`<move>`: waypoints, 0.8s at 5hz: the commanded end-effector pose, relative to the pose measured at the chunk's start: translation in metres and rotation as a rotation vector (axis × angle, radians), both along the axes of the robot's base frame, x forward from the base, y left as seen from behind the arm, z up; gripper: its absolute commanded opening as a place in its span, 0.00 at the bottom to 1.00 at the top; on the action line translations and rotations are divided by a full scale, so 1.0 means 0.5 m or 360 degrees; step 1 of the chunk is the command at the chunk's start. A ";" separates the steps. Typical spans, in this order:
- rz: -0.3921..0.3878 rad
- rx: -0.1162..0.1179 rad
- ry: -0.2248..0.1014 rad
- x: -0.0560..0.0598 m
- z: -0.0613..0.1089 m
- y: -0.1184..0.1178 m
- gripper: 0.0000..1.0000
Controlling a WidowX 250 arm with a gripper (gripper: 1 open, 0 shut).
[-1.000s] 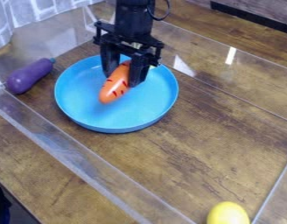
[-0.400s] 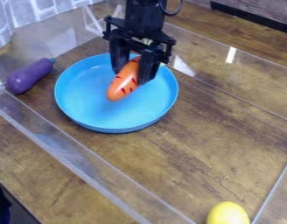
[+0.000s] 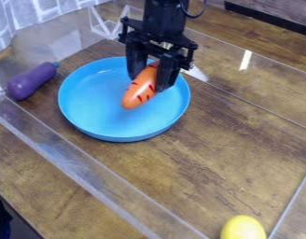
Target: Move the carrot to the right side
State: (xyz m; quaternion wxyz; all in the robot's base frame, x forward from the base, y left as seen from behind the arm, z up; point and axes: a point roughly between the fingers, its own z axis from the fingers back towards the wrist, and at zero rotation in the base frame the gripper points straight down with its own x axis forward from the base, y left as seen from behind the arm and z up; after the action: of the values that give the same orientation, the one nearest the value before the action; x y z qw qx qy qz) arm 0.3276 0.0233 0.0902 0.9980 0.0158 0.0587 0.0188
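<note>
Visibly: 1 carrot (image 3: 141, 90), 1 plate (image 3: 87, 110), 1 eggplant (image 3: 31, 80), 1 fruit (image 3: 243, 227).

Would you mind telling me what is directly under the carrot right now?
The carrot, clamped in the gripper, hangs tilted above the blue plate. Bare blue plate surface shows around it. The carrot's upper end is hidden between the fingers.

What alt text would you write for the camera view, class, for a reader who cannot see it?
A black robot gripper points down, shut on an orange toy carrot held above a round blue plate on a wooden table. A purple eggplant lies left of the plate, and a yellow round fruit sits near the bottom right edge.
</note>
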 end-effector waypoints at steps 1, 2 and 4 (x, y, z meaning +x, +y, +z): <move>-0.0044 0.0014 -0.0168 0.018 0.069 -0.017 0.00; -0.0061 0.0019 -0.0167 0.018 0.073 -0.024 0.00; -0.0095 0.0031 -0.0163 0.018 0.081 -0.038 0.00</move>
State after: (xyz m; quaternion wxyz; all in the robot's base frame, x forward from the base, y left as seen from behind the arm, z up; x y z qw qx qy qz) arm 0.3282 0.0083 0.0955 0.9975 0.0244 0.0658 -0.0033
